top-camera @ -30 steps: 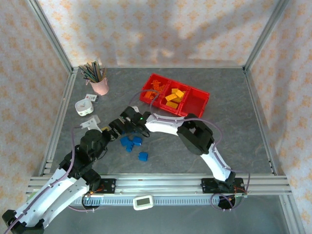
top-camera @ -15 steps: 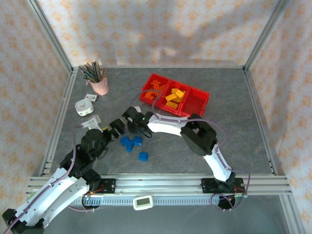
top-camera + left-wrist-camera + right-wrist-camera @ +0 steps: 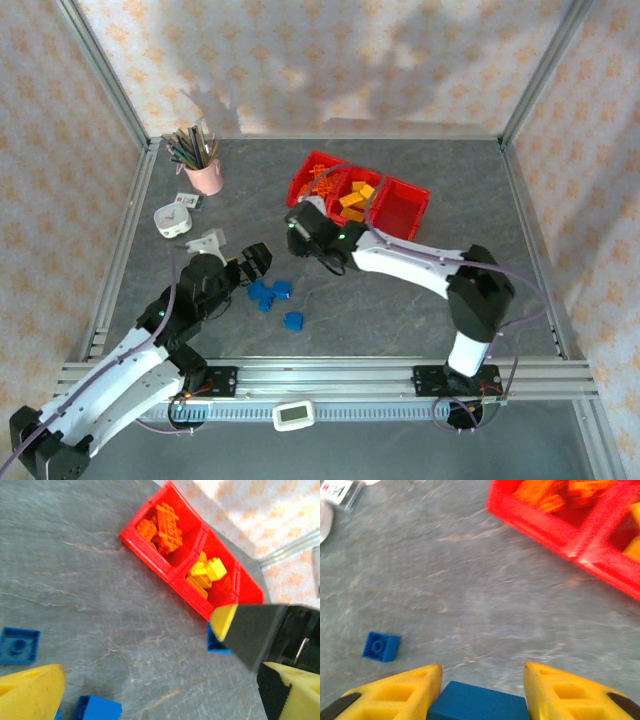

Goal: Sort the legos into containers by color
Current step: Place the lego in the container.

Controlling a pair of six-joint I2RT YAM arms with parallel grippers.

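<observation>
My right gripper point(image 3: 299, 224) is shut on a blue lego point(image 3: 477, 707), which sits between its yellow fingers point(image 3: 415, 687) above the table. The left wrist view sees that same gripper point(image 3: 250, 630) and its brick point(image 3: 216, 641) just in front of the red containers point(image 3: 150, 550). Deep orange legos point(image 3: 320, 176) fill the left bin, yellow-orange ones point(image 3: 355, 198) the middle; the right bin point(image 3: 400, 210) looks bare. Several blue legos point(image 3: 270, 293) lie on the table beside my open left gripper point(image 3: 256, 262), with one point(image 3: 19, 645) and another point(image 3: 98, 710) near its fingers.
A pink pencil cup point(image 3: 205, 176) and a rounded white object point(image 3: 172, 220) stand at the back left, with a small label card point(image 3: 337, 490) nearby. Metal frame rails and patterned walls bound the grey table.
My right gripper closed on a blue lego in the cluster, then lifted it back and right toward the red containers. The left gripper shifted slightly right and forward.
</observation>
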